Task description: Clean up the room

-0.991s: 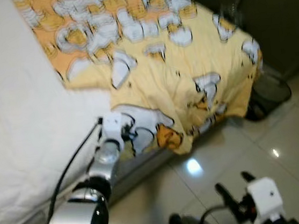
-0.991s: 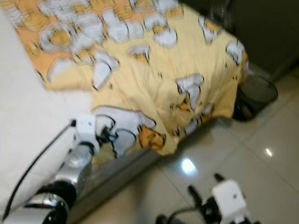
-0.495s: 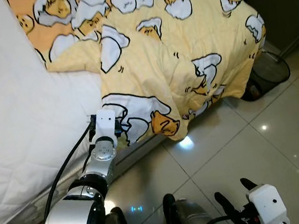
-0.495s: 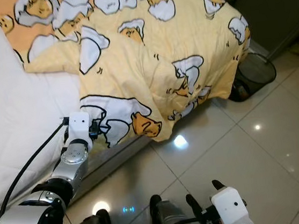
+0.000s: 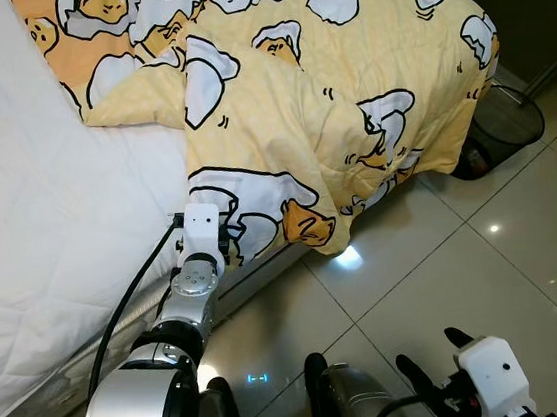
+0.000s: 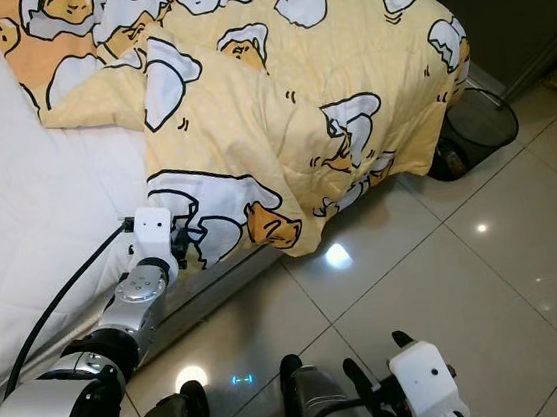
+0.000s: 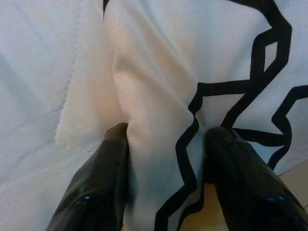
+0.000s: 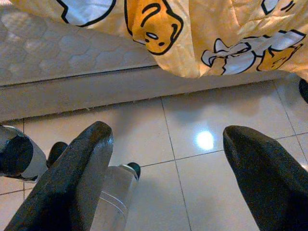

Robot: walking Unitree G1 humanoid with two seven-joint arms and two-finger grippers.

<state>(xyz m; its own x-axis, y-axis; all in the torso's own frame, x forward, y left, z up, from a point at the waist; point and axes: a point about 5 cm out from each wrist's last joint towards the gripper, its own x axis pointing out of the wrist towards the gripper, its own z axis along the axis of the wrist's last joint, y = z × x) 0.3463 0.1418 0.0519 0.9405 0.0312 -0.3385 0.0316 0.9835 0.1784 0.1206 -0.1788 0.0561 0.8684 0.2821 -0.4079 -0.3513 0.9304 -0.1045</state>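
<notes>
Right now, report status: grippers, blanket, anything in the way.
Left gripper shut on the yellow blanket at the mattress edge. Right gripper open, idle, high over the tiled floor. Black mesh bin beside the bed's corner.

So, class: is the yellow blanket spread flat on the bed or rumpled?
Rumpled: the blanket lies in folds, one corner drooping over the mattress edge.

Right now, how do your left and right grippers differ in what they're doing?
The left gripper is up at the bed's edge, its fingers closed around a fold of the yellow blanket; the right gripper hangs high over the tiled floor, holding nothing. The left's fingers stand apart around the thick fold; the right's are spread wide apart. Both have two long black fingers.
</notes>
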